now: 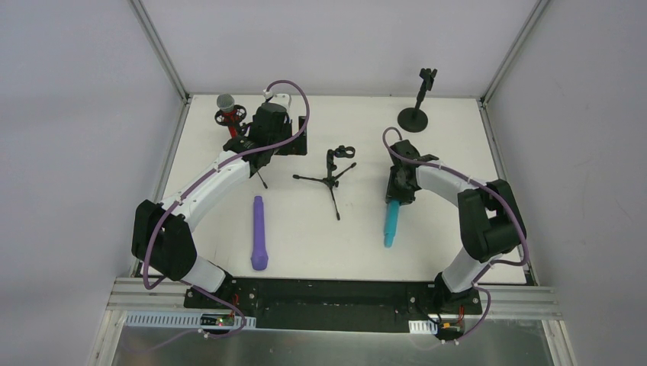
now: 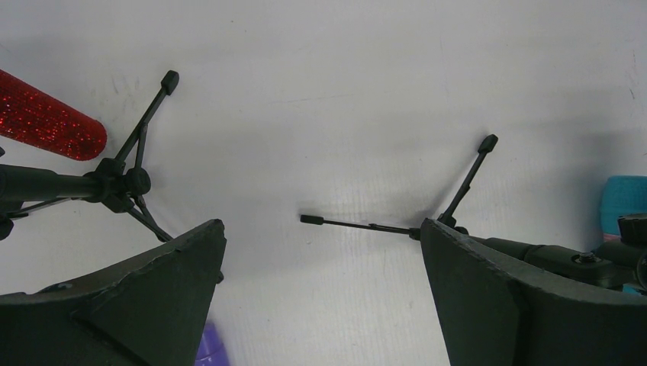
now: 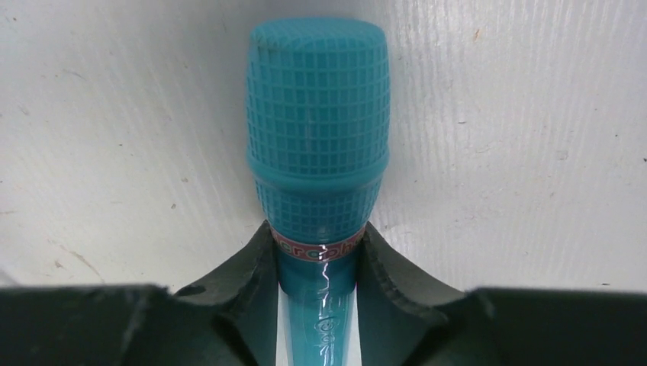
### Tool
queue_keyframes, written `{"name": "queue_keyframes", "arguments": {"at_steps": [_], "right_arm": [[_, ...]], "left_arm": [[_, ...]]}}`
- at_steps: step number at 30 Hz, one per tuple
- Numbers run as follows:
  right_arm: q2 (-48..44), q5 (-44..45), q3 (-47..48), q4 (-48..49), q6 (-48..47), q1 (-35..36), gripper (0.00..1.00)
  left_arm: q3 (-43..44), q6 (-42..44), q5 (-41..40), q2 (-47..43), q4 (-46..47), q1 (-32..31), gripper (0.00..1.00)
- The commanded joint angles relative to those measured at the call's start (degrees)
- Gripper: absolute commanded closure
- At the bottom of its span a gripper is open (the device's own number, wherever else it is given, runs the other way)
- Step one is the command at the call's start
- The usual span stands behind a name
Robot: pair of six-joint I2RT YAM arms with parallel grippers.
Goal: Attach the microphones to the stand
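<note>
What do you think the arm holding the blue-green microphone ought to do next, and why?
Probably lift it straight up a little. The right gripper looks closed around the cyan microphone just below its head, while from above its body seems to lie on the table. The tripod stand beside it has an empty clip, a likely place for it.

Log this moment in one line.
left gripper: open, by far-left stand | right gripper: shut on cyan microphone | red microphone: in far-left stand | purple microphone: on table | middle stand: empty
</note>
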Motion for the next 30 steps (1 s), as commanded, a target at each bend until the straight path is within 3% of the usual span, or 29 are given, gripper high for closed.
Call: {"name": "queue_keyframes", "arguments": {"at_steps": [1, 8, 13, 17, 22, 30], "right_arm": [[-2.08, -0.83, 0.8, -0.9, -0.32, -0.2, 1.0], [-10.73, -1.57, 0.44, -0.49, -1.07, -0.25, 1.0], [-22.2, -5.24, -1.37, 2.49, -1.79, -0.16, 1.0], [-33.75, -10.85, -6.15, 12.47, -1.04, -0.16, 1.0], [-46.96, -11.77, -14.31, 28.81, 0.57, -0.18, 1.0], [-53.22, -17.44, -21.49, 46.82, -7.32, -0.13, 1.0]], "left_arm": [[0.02, 0.52, -0.25, -0.23, 1.26, 0.17, 0.01], [0.02, 0.7, -0.44, -0.53, 1.26, 0.16, 0.01], [-0.03, 0.7, -0.32, -0.41, 1.25, 0.17, 0.01], [0.0, 0.69, -0.41, -0.31, 1.26, 0.15, 0.01], [0.33, 2.97, 2.38, -0.22, 1.3, 0.1, 0.01], [0.75, 9.26, 14.96, -1.15, 1.94, 0.21, 0.01]]}}
